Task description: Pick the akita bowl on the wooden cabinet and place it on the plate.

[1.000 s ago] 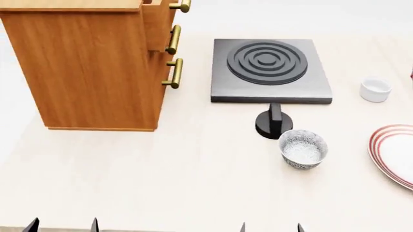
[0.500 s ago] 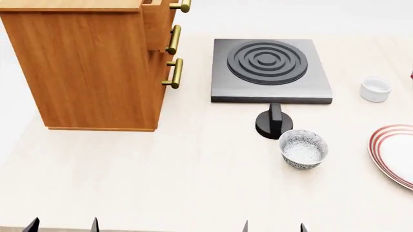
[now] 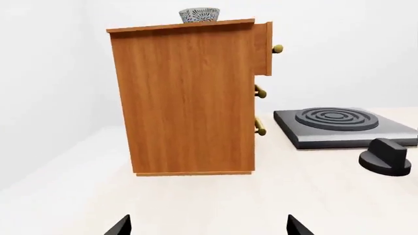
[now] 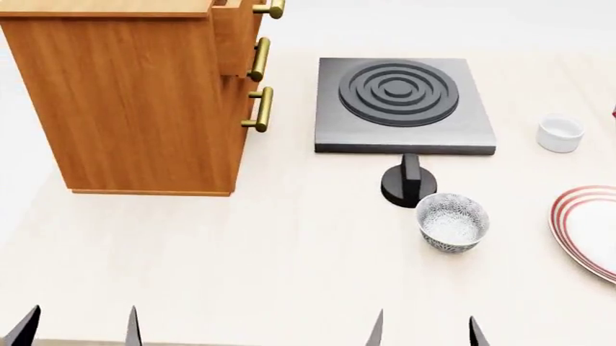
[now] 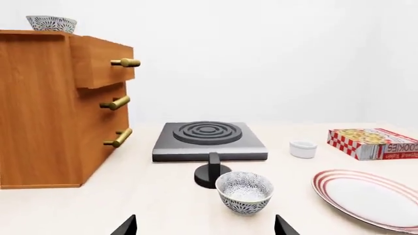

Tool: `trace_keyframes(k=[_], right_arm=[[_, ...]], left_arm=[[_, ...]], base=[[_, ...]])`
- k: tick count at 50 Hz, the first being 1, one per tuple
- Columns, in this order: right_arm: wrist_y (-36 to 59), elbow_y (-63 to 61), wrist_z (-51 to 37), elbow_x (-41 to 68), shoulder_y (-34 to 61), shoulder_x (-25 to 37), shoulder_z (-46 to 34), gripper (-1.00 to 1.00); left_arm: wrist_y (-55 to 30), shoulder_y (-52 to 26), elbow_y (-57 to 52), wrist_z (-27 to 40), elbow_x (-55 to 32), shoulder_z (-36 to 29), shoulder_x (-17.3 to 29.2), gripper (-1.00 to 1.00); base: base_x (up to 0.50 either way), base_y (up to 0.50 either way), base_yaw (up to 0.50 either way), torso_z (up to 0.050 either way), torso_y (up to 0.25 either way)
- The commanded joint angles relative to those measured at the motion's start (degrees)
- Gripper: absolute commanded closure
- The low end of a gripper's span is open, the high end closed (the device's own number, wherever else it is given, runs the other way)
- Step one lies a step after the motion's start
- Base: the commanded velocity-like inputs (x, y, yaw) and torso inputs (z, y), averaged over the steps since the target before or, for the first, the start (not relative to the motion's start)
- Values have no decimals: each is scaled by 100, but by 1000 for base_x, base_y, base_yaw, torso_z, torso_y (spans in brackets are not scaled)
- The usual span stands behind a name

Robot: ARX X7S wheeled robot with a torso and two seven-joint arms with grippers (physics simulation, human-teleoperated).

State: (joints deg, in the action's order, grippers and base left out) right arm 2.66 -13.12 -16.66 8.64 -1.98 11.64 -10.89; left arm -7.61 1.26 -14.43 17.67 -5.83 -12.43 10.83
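Two patterned bowls: one atop the cabinet [image 5: 46, 107] at upper left [image 5: 51, 23], a lookalike [image 5: 244, 191] near the plate [image 5: 369, 198]. Risk is grabbing the wrong one. Left gripper [image 4: 77, 328] and right gripper [image 4: 423, 330] both spread, empty.

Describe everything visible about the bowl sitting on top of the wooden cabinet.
The akita bowl is small and round, with a dense dark-blue-on-white pattern outside. It stands upright on the flat top of the wooden cabinet, toward the side with the drawer fronts. Nothing else touches it; both claws are far off. Its inside is hidden from these views.

My head view cuts off the plate [image 4: 589, 229] and cabinet [image 4: 125, 94] top, hiding the bowl [image 3: 199, 15] there.
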Motion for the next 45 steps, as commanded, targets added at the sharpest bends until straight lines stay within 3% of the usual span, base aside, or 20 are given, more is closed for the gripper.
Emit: trace_keyframes(k=[1,7,19,22,25,32,37,45], right_arm=[[695,-1408,-301,53,-211,188,66,-100],[1029,-2288,-477,-36,-240,235,-24,-100],[1755,-3300,-802,-137,-199,282,-117,-100],[2020,-3521,-976,-260,-149,252,-119,-100],[2301,-3742,-1063,-254,-82,235,-117,-100],[3028,-4208,-1343,-204,118,49,-73,-100],[2941,-4415,-1393,-230,112,86,-86,-100],[3236,-4679,-1417,-327,300,392,-569,-100]], left_arm=[[-611,75,-1028,308,100,51,82,-100],[-1200,-13,-1361,318,138,-47,150,-100],[-1438,13,-2032,306,-213,44,194,-100],[-1078,-43,-1988,-67,-476,4,296,-100],[-1285,-87,-2030,123,-171,-85,356,-100],[-1879,-180,-2732,156,-469,70,426,-100],[-2419,-463,-3156,161,-674,179,490,-100],[-4020,-1781,-3722,164,-1270,316,495,-100]], base=[[0,0,0,0,0],[0,0,0,0,0],[0,0,0,0,0],[0,0,0,0,0],[0,0,0,0,0],[0,0,0,0,0],[0,0,0,0,0],[0,0,0,0,0]])
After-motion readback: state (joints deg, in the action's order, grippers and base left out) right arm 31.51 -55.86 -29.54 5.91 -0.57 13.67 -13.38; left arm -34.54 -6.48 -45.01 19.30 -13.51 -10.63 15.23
